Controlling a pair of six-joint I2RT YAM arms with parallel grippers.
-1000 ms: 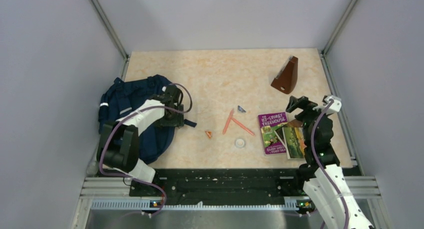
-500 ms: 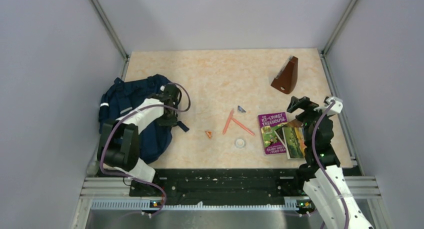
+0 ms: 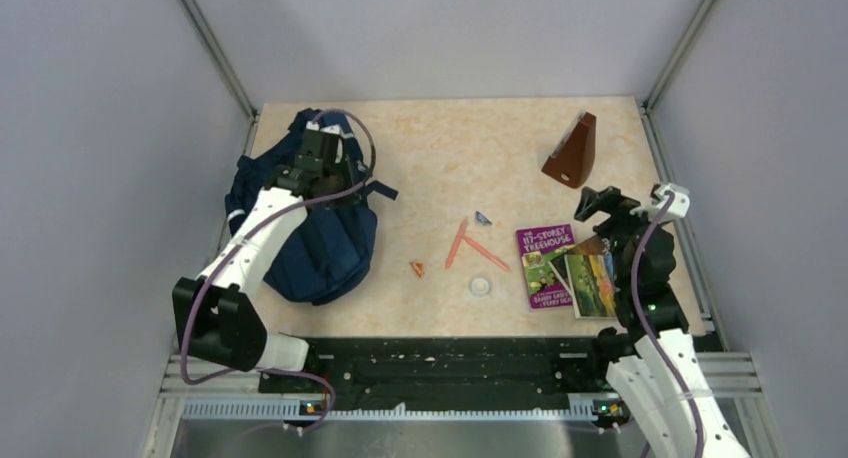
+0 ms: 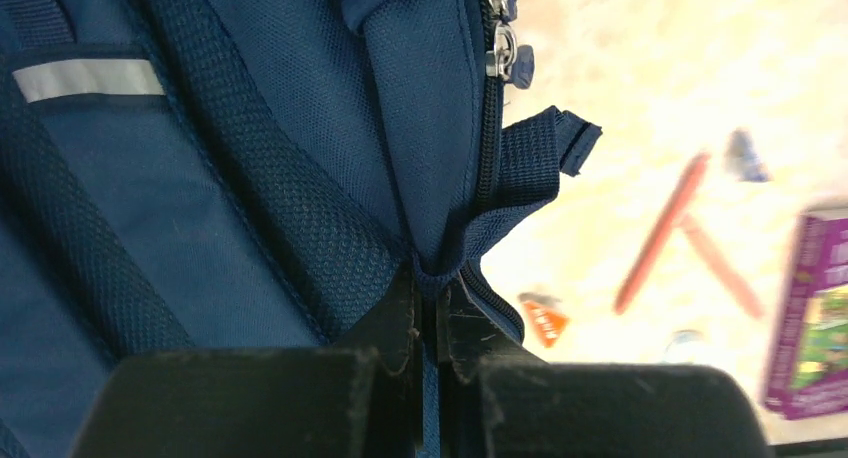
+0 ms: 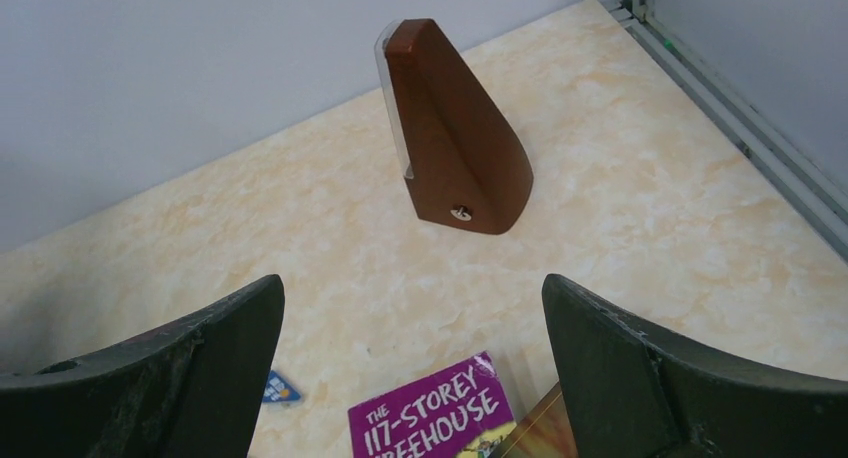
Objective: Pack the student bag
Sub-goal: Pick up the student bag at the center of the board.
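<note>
The student bag point(image 3: 322, 246) lies under the left gripper point(image 4: 430, 303), which is clamped on a fabric fold beside the zipper point(image 4: 489, 148). Pull gently; guard against slip. The right gripper point(image 5: 412, 303) is spread wide, with the book point(image 5: 435, 423) below and the metronome point(image 5: 455, 143) ahead.

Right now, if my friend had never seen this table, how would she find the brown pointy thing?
Look across the table from the blue bag to the far right corner. Past the purple book a brown wooden wedge stands by itself. It is the only tall, upright thing there; everything near it lies flat.
</note>
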